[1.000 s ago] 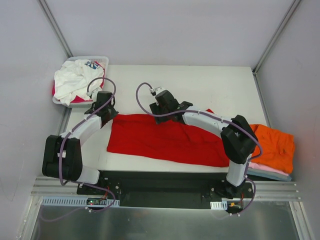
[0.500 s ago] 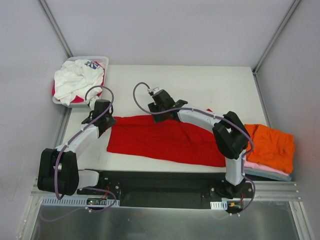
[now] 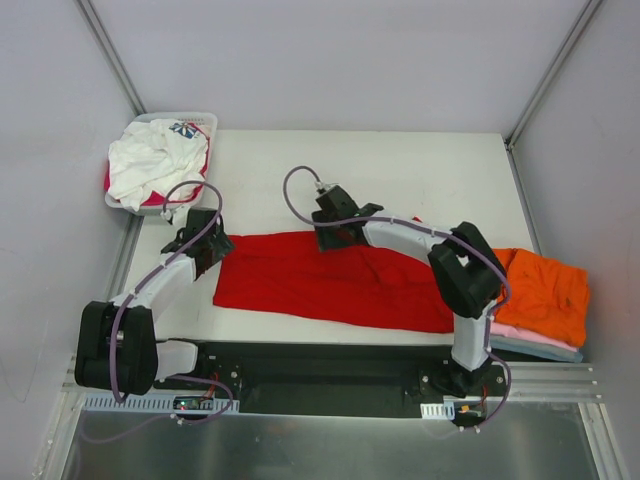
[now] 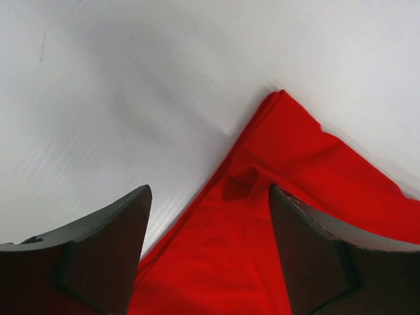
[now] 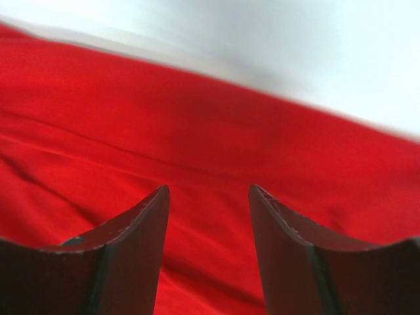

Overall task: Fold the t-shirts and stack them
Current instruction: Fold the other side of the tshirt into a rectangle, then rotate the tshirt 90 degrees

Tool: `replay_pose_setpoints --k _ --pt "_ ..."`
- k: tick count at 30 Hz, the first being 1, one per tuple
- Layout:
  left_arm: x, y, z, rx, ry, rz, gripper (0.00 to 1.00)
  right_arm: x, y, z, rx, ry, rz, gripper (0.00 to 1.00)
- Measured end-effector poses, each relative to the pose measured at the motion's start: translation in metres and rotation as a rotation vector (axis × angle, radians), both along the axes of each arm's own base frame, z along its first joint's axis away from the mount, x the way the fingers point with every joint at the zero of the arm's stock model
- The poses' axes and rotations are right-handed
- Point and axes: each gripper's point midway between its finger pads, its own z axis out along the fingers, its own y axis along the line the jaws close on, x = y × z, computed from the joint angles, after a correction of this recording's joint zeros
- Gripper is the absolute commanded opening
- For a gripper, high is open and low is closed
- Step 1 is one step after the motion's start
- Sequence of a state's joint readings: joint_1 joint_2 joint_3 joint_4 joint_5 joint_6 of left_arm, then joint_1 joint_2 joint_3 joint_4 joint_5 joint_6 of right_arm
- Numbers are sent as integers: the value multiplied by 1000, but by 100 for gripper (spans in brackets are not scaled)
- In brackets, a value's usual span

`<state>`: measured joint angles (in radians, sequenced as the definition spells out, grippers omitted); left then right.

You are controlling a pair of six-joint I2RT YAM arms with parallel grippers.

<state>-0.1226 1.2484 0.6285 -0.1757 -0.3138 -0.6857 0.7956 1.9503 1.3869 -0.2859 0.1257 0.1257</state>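
Note:
A bright red t-shirt (image 3: pixel 330 280) lies folded into a long band across the middle of the table. My left gripper (image 3: pixel 216 245) hangs open over its left end; in the left wrist view (image 4: pixel 209 190) the red cloth (image 4: pixel 295 170) lies loose between the spread fingers. My right gripper (image 3: pixel 330 240) stands open above the shirt's far edge, its fingers (image 5: pixel 147 216) just over the red cloth (image 5: pixel 197 131), holding nothing. An orange t-shirt (image 3: pixel 545 295) tops a pile with a pink one (image 3: pixel 530 338) at the right. White printed (image 3: pixel 150 160) and magenta shirts fill the basket.
The white slotted basket (image 3: pixel 205 120) stands at the table's back left corner. The folded pile hangs at the right front edge. Bare white tabletop (image 3: pixel 420 170) stretches behind the red shirt. Grey walls close in the table on three sides.
My left gripper has opened and let go of the red shirt's left end. My right gripper has shifted slightly right and down toward the red cloth.

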Motion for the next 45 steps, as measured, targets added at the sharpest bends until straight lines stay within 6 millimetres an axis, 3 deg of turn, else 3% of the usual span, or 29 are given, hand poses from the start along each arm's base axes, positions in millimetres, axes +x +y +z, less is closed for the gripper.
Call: replay_pose_setpoints --k 4,7,9,13,17,22,25,30,40,45 --pt "10 -10 18 -28 -39 -51 83 -5 -72 -1 -23 58 -213 73" --pt "23 -22 41 -47 -95 -114 88 -7 -132 5 -46 57 -394 78" --pt "30 -31 52 -58 -123 -162 90 -14 -159 7 -69 51 -483 78" --pt "36 -46 62 -73 -139 -234 93 -41 -187 -1 -100 59 -579 79" --pt "39 -55 59 -88 -119 -284 94 -62 -218 -9 -114 75 -690 78" --pt "41 -60 54 -97 -97 -314 94 -61 -240 -16 -102 94 -795 76" --pt "42 -62 51 -100 -86 -323 94 -56 -242 -34 -115 146 -816 76" --pt "42 -64 51 -107 -83 -333 94 -14 -226 -30 -112 162 -767 75" --pt "43 -66 53 -115 -89 -342 95 121 -188 -19 -86 83 -596 75" --pt "46 -66 58 -112 -99 -347 99 180 -178 4 -66 -32 -525 80"
